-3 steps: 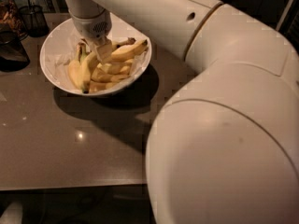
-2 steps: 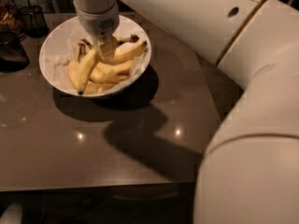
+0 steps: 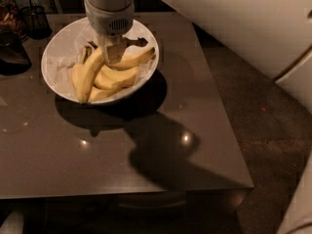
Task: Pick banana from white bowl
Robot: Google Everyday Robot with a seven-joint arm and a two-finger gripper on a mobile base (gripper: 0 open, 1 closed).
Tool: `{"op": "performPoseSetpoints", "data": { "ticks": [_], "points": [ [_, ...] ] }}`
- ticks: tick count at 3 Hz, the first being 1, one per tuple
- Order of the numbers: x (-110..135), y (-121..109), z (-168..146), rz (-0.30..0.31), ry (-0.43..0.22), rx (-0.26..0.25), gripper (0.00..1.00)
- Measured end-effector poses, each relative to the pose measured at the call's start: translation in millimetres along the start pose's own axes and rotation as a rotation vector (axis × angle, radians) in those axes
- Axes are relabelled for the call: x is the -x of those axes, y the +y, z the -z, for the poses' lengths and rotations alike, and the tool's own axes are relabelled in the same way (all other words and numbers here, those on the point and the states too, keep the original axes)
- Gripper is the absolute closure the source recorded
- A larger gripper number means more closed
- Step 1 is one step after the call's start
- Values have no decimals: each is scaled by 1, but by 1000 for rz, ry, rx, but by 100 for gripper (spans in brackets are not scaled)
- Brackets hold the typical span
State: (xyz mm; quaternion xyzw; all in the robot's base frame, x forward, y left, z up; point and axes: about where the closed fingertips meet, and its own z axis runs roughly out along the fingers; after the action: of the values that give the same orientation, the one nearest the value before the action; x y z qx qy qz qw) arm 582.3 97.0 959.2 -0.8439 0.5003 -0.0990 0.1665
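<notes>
The white bowl stands at the far left of the dark table and holds several bananas. The banana, the longest and most curved one, lies along the bowl's left side with its upper end under my gripper. My gripper reaches straight down into the bowl from above. It looks shut on the upper part of that banana, which still rests in the bowl. The shorter bananas lie to the right of it and beneath it.
A dark wire-mesh cup stands behind the bowl at the far left, with a dark object beside the bowl. My arm's large white body fills the upper right. The table's right edge drops to carpet.
My arm's bulky links have swung out of the foreground to the upper right, uncovering the table. The gripper has risen a little and moved sideways, and the longest banana has shifted with it.
</notes>
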Motion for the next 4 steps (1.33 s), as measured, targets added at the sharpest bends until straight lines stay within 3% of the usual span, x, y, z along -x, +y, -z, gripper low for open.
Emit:
{"op": "performPoseSetpoints", "data": {
  "ticks": [1,2,4],
  "points": [
    [5,2,10,-2,-20,-22,100],
    [13,18,22,-44,-65,-47,100],
    [25,75,36,-200,-141,-70,100]
  ]
}}
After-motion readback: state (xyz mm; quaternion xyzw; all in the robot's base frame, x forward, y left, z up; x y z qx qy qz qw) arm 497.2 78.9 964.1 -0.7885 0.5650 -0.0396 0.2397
